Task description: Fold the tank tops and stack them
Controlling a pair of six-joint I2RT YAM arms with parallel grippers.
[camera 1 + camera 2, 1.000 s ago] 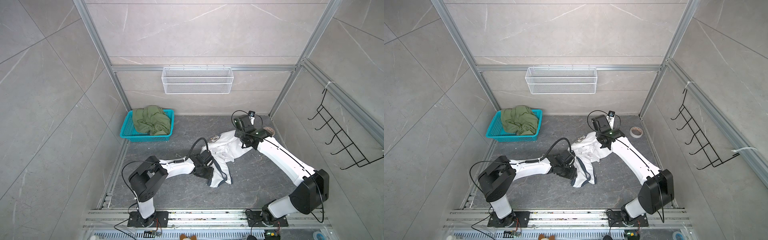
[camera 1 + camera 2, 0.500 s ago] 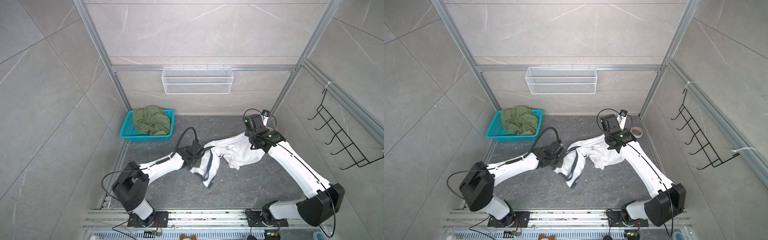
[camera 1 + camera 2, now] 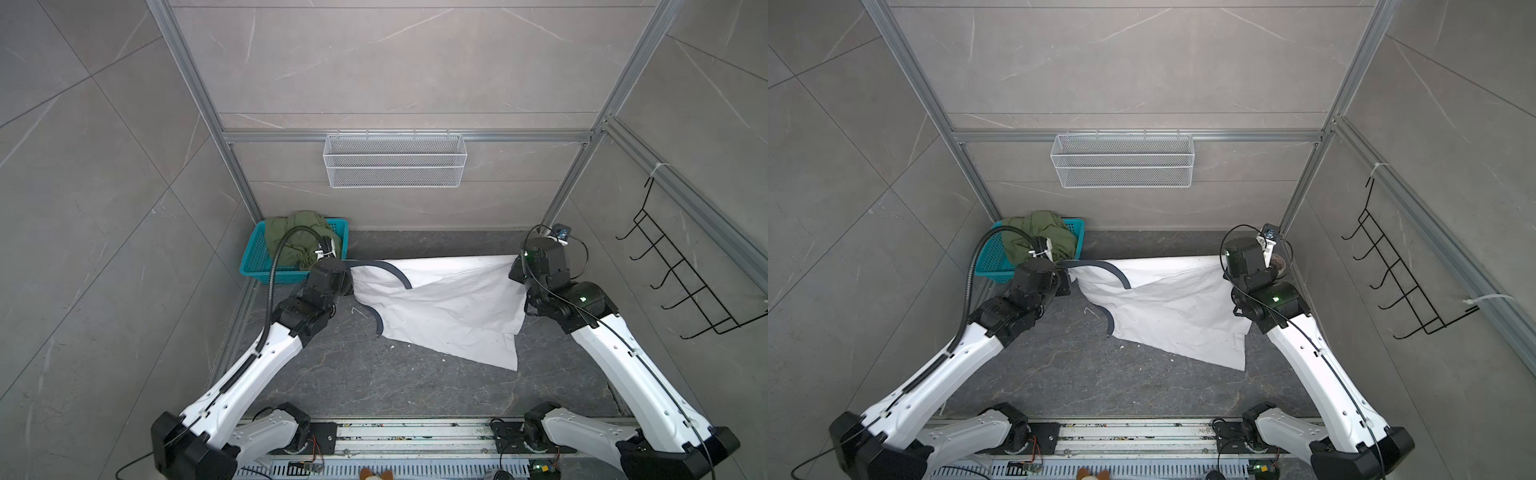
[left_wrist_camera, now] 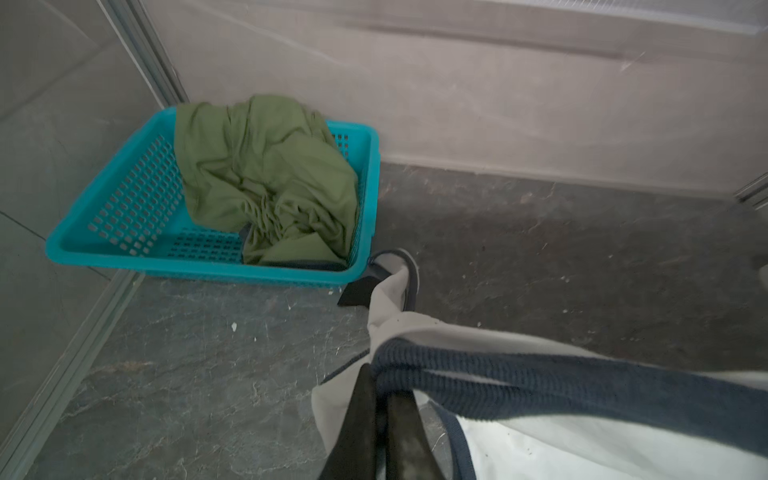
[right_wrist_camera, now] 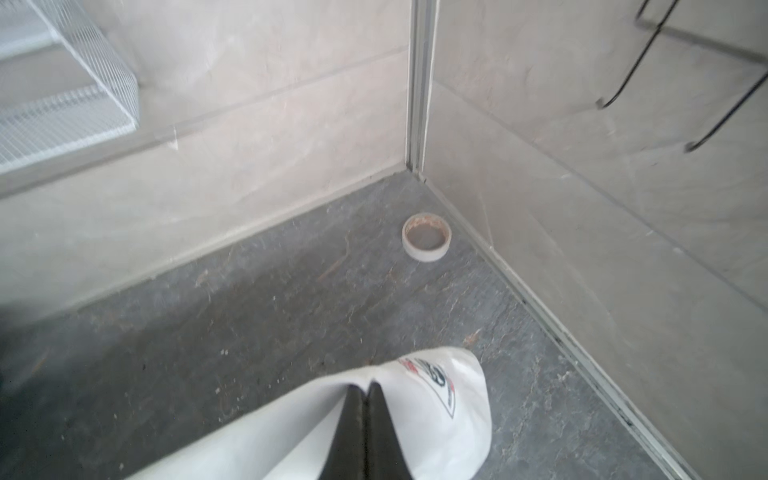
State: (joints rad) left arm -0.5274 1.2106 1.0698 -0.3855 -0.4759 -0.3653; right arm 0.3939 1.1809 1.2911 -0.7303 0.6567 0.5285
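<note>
Between the two arms, the white tank top [image 3: 440, 307] is pulled out wide over the dark grey tabletop [image 3: 374, 382]. Its far edge runs straight from one arm to the other. The rest of the cloth sags down, and one corner lies on the tabletop near the right arm [image 3: 615, 353]. Both top views show this.

The left arm [image 3: 270, 357] holds the end with the dark blue trim [image 3: 399, 274]. Seen from the left wrist, the left jaws are pinched together on the white cloth, right by the blue band [image 4: 540, 386]. The black fingers [image 4: 361, 419] press tight on it.

The right jaws hold the other end. Seen from the right wrist, the two black fingers [image 5: 353, 419] are squeezed together on the white cloth, next to a red and black print [image 5: 432, 382].

The green tank top [image 3: 299, 249] sits bunched up in a blue-green basket [image 3: 253, 266] in the back left corner, just beside the left jaws. The left wrist view shows it well [image 4: 266, 174], spilling over one side of the basket [image 4: 124, 208].

A roll of tape [image 5: 426, 237] lies in the back right corner. A white wire shelf [image 3: 395, 160] hangs on the back wall. A black hook rack [image 3: 681, 286] hangs on the right wall.
</note>
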